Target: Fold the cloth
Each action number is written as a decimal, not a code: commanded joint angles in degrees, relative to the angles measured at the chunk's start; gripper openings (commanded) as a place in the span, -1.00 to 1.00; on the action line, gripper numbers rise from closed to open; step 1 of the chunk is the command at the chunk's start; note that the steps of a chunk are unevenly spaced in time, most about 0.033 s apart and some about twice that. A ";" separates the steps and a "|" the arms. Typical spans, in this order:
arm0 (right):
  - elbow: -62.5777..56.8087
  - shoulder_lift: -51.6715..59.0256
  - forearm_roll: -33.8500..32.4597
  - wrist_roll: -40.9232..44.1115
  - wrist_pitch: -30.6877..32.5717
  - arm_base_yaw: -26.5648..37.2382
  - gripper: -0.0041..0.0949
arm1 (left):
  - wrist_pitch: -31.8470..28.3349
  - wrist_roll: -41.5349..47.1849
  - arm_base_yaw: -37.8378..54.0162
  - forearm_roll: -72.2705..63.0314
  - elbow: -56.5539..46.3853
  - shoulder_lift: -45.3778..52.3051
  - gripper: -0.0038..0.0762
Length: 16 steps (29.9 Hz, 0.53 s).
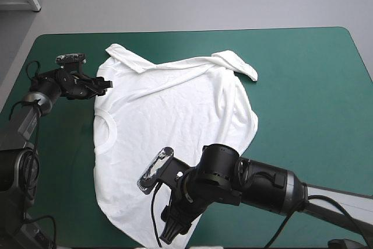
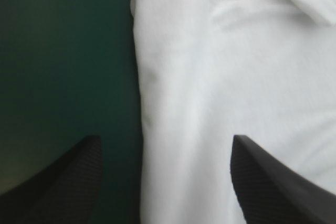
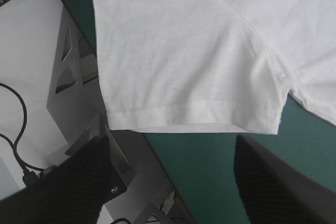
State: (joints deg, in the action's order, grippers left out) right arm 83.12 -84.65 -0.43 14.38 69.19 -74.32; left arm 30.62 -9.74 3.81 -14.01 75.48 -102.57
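White T-shirt [image 1: 186, 115] lies flat on the teal-green cover [image 1: 303, 86], neck toward my left gripper [image 1: 108, 84], whose parted, empty fingers [image 2: 73, 177] straddle its edge; my right gripper [image 1: 168, 236], open wider, faces the near sleeve hem [image 3: 194, 111].

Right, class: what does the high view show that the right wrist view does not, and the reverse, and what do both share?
Only the high view: the whole T-shirt spread flat, its collar toward the table's left, and the left gripper at the shirt's edge. Only the right wrist view: the stitched sleeve hem close up, lying at the table's near edge, ahead of the open right gripper. Both: the white T-shirt on the teal-green cover.
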 commanded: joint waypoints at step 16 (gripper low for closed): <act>1.44 -8.36 -0.62 -9.10 -13.89 -2.17 0.34 | -8.58 -13.85 0.20 -11.91 1.28 -5.09 -0.85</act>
State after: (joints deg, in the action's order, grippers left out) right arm 83.12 -93.96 -0.84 7.29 59.87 -75.91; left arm 25.19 -22.87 3.87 -25.14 75.48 -109.99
